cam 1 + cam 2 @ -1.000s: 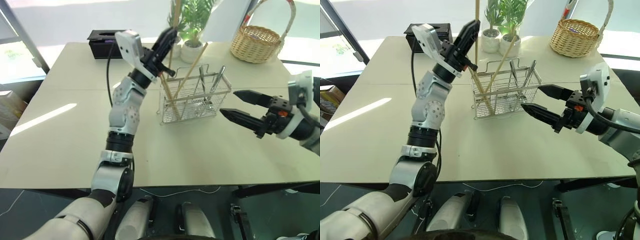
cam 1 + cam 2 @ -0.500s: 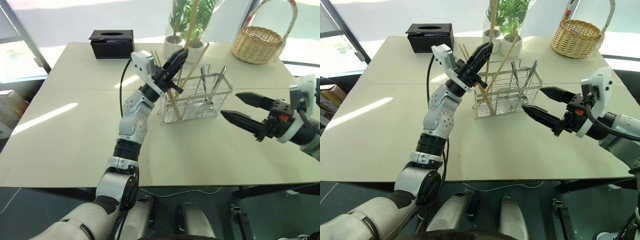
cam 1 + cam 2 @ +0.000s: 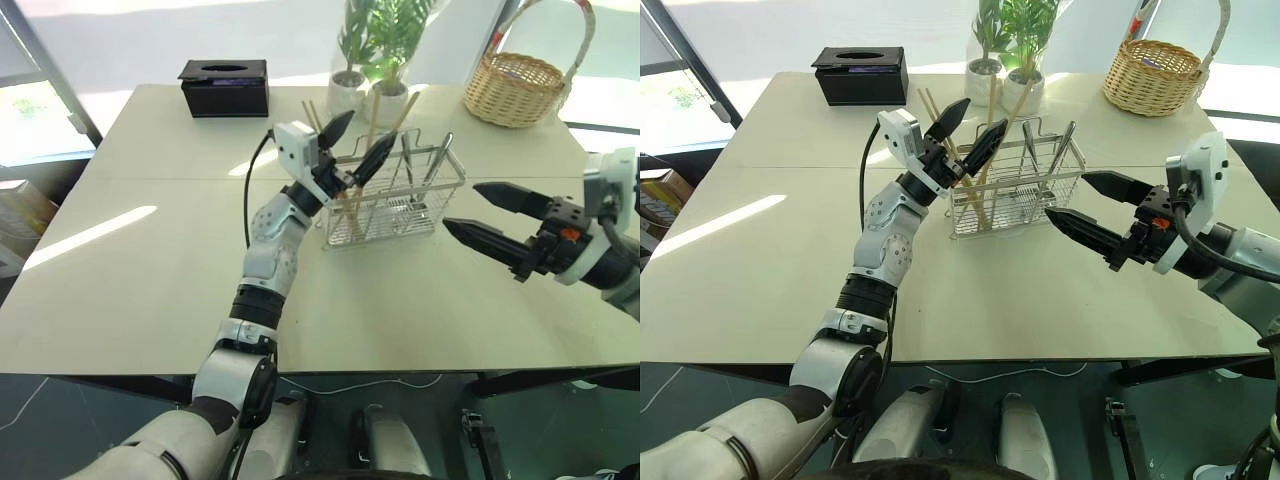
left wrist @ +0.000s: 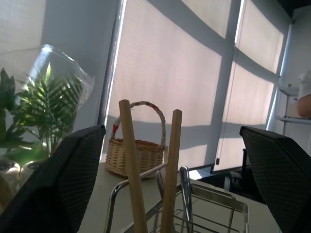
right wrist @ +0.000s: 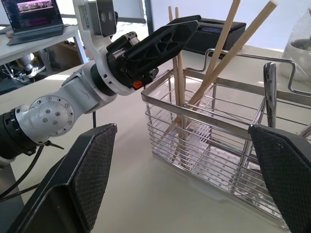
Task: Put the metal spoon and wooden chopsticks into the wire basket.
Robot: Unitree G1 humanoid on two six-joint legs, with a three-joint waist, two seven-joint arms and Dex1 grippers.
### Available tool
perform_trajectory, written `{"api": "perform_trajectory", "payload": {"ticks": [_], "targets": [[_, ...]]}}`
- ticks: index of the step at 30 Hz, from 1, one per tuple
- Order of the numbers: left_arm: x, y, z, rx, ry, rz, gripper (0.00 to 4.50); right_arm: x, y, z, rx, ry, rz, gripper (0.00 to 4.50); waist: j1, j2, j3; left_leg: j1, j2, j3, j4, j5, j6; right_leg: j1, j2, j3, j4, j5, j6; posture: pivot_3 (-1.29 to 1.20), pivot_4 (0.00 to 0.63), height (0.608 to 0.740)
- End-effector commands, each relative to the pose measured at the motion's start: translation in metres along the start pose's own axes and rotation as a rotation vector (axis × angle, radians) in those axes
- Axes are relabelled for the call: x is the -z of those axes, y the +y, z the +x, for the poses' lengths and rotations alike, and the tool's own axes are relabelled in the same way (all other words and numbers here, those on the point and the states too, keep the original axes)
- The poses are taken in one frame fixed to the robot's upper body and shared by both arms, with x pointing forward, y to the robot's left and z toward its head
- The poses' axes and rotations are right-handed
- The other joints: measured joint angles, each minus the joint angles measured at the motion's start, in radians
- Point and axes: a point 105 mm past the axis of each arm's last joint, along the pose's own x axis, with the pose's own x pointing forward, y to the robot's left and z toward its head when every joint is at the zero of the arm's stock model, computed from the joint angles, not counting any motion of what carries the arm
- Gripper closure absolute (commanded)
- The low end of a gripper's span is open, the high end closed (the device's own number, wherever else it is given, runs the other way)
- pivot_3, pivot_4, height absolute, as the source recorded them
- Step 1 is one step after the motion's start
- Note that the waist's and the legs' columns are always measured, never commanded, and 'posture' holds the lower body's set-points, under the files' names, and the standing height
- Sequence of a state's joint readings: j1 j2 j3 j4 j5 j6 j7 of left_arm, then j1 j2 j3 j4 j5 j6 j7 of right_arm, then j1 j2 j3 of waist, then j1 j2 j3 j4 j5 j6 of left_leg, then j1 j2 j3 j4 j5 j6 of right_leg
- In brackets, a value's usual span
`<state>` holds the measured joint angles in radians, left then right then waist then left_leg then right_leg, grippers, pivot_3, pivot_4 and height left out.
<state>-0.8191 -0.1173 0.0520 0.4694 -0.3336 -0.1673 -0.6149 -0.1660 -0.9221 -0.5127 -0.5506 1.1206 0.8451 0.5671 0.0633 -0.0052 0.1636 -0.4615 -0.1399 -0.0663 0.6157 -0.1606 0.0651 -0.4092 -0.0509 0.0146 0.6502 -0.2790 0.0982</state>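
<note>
The wire basket [image 3: 395, 200] stands mid-table. Several wooden chopsticks [image 3: 990, 95] lean upright in its left end. Two shiny metal handles [image 3: 437, 155] rise from its right compartments; I cannot tell which one is the metal spoon. My left gripper [image 3: 366, 132] hovers open at the basket's left end, and two chopsticks [image 4: 131, 165] stand free between its fingers [image 4: 63, 184]. My right gripper [image 3: 460, 206] is open and empty just right of the basket, pointing at it. The right wrist view shows the basket [image 5: 218, 141] and the left gripper [image 5: 160, 41].
At the table's far edge stand a black tissue box [image 3: 223, 85], potted plants [image 3: 375, 60] and a woven wicker basket [image 3: 515, 85]. The pale table [image 3: 130, 280] stretches bare to the left and front.
My left gripper has sunk toward the basket and opened. The chopstick it held high has dropped in among the others. The right arm has not moved.
</note>
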Motion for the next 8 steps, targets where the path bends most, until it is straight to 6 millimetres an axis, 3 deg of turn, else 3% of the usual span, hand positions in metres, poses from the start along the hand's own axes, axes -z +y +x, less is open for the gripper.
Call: {"api": "perform_trajectory", "payload": {"ticks": [1, 3, 8], "targets": [[-0.015, 0.007, 0.006, -0.067, -0.031, 0.061, 0.07, -0.007, -0.001, -0.001, 0.003, -0.036, -0.024, 0.00, 0.000, 0.000, 0.000, 0.000, 0.000, 0.000, 0.000, 0.000, 0.000, 0.000, 0.000, 0.000, 0.000, 0.000, 0.000, 0.00, 0.150, 0.740], [-0.024, 0.018, 0.008, -0.141, -0.031, 0.094, 0.07, -0.004, -0.005, 0.000, 0.018, -0.038, -0.021, 0.00, 0.000, 0.000, 0.000, 0.000, 0.000, 0.000, 0.000, 0.000, 0.000, 0.000, 0.000, 0.000, 0.000, 0.000, 0.000, 0.00, 0.150, 0.740], [-0.066, 0.063, -0.002, -0.373, -0.099, 0.167, 0.07, 0.005, -0.027, 0.002, 0.146, -0.070, -0.046, 0.00, -0.002, 0.000, 0.000, 0.000, 0.000, 0.000, 0.001, 0.000, 0.000, -0.001, 0.000, 0.000, 0.002, 0.000, 0.001, 0.00, 0.150, 0.740]]}}
